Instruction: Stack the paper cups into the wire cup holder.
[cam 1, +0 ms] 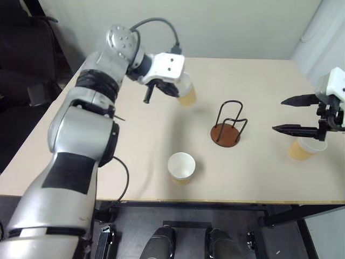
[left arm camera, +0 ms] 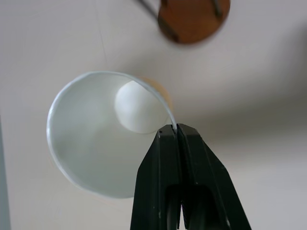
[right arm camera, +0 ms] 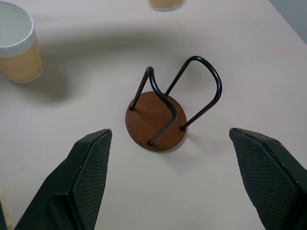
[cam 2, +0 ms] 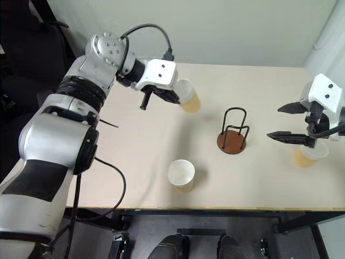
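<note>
Between pinched left end effector (left arm camera: 176,132) fingers, paper cup (left arm camera: 96,139) rim (seemingly lifted)

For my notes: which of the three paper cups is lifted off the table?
The paper cup pinched at its rim by the left end effector; the other two stand on the table.

Even, bright overhead light; my arms cast soft shadows on the table (cam 1: 259,183). Wire holder base (left arm camera: 194,19) appears blurred.

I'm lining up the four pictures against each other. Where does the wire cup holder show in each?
Left eye: wire cup holder right of centre on the table.
Right eye: right of centre.
Left wrist: its base at the top edge.
Right wrist: centre, between the open fingers.
Shared landmark: its round brown base.
</note>
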Robot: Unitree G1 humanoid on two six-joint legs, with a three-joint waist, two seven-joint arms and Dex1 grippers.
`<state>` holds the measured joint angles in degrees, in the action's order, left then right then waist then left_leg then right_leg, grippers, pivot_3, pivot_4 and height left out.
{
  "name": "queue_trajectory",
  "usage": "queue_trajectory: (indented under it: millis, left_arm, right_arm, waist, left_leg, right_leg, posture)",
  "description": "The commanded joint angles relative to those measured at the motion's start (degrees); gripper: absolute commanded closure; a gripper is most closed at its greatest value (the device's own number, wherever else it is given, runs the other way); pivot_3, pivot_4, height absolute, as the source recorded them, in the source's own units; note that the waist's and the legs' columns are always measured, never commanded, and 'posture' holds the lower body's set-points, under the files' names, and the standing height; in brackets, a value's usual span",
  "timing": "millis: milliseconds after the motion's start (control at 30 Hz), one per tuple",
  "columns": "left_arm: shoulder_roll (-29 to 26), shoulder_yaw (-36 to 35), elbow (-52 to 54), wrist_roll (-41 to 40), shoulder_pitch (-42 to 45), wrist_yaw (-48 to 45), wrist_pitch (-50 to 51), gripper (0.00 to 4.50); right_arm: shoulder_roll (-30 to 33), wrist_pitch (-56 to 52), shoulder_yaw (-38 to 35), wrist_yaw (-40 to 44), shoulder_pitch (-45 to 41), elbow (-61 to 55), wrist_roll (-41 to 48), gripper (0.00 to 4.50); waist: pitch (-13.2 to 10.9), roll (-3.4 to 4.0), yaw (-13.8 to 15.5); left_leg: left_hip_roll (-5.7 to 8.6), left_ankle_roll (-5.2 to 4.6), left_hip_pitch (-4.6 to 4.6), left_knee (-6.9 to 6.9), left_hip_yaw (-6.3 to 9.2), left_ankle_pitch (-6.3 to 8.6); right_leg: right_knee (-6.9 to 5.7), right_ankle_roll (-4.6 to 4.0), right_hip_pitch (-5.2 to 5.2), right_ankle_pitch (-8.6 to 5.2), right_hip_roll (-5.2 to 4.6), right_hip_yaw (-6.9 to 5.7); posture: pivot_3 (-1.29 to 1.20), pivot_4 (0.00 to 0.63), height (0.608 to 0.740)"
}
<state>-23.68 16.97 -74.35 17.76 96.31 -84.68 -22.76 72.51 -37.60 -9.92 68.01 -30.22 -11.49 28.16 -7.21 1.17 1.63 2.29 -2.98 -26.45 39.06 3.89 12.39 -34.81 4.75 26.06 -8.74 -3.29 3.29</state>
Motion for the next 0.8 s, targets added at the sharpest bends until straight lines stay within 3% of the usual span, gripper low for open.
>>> queue_trajectory:
  millis: [33,300,800]
  left_arm:
    - [1.8,-2.1,0.6,-2.1,4.2,-1.6,0.1,4.44]
    - [8.0,-2.8,0.8,-3.7,7.5,-3.8,-0.9,4.44]
    - [11.8,-2.3,1.1,-4.2,7.9,-6.1,-2.7,4.44]
  right_arm:
    - [0.6,1.3,-0.8,0.4,-0.8,0.3,-0.7,0.51]
    - [1.2,1.1,-1.3,0.9,-0.8,0.4,-1.1,0.51]
    - [2.5,-0.1,-3.2,0.9,1.0,-0.9,-0.7,0.51]
  waist:
    - [0.0,-0.01,0.0]
    - [0.0,0.00,-0.2]
    - [0.0,-0.01,0.0]
  left_leg:
    - [-0.05,-0.03,0.01,0.02,0.00,0.05]
    - [-0.06,-0.15,0.09,0.06,-0.17,0.34]
    - [-0.06,-0.29,0.15,0.20,-0.36,0.47]
  right_leg:
    - [0.02,0.03,-0.02,-0.01,-0.08,0.09]
    - [0.01,0.56,-0.08,-0.05,-0.10,0.10]
    - [-0.01,0.73,-0.20,-0.14,-0.11,0.13]
  posture:
    - [0.00,0.150,0.740]
    - [0.00,0.150,0.740]
    - [0.00,0.150,0.740]
